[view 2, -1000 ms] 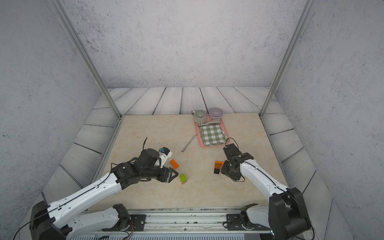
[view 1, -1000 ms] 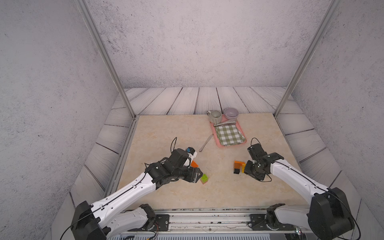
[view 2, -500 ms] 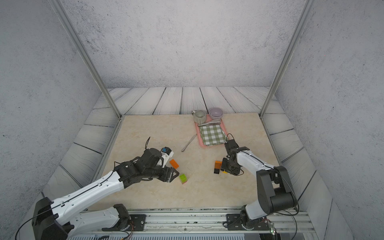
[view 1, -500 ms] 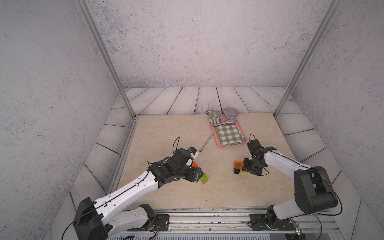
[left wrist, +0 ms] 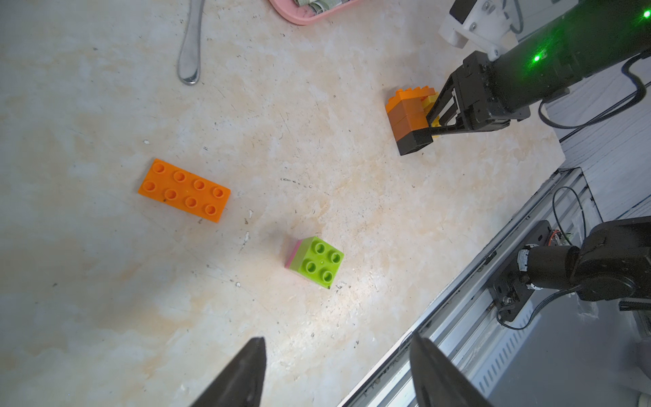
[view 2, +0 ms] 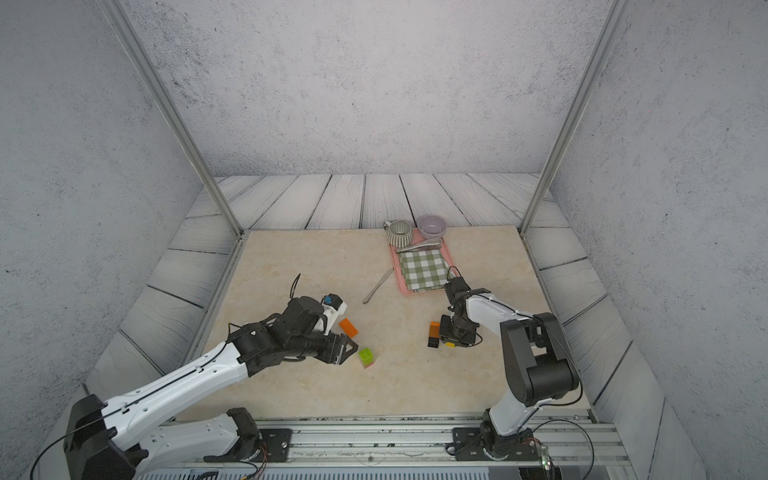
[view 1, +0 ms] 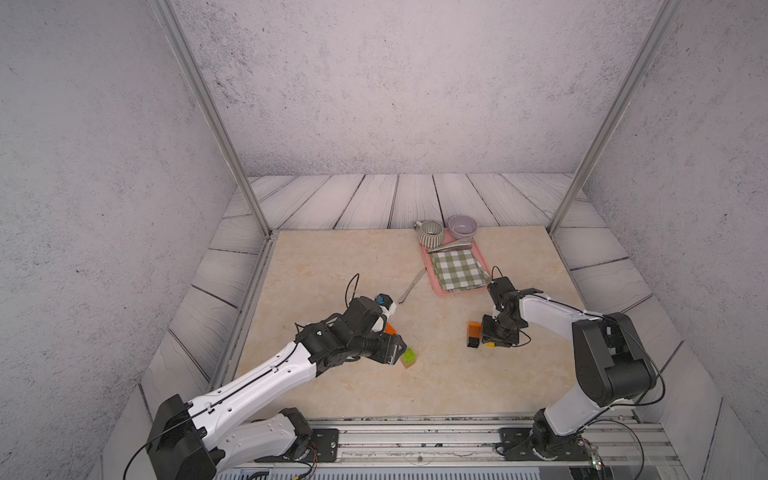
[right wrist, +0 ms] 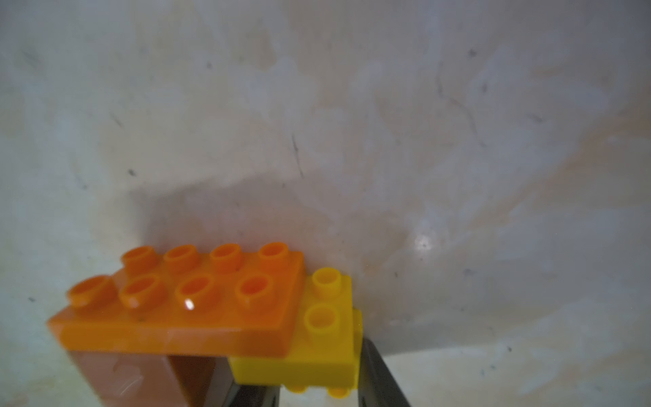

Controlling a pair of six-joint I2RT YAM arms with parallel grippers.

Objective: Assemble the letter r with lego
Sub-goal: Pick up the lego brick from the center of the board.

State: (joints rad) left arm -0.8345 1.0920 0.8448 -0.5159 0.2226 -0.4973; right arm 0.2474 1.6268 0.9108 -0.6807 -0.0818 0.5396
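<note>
The right gripper [left wrist: 431,118] sits at 3 o'clock of the small tower, roughly 4 o'clock from the table's [view 1: 353,270] centre; its jaws bracket the yellow brick [right wrist: 327,338] and appear to pinch its smooth side walls; that brick sits partly under the overhanging end of the long orange brick [right wrist: 197,306], which caps a brown brick [right wrist: 141,377] over a black brick [left wrist: 412,141]. Seating it probably wants a square, level push, since glossy plastic slips and the narrow tower could tip; the left gripper [left wrist: 337,338], spread and empty, hovers by the lime-green brick [left wrist: 318,262] stacked on a magenta brick [left wrist: 292,254] at 6 o'clock; a loose orange brick [left wrist: 185,190] lies at 8 o'clock; all are hard, boxy and round-studded.
</note>
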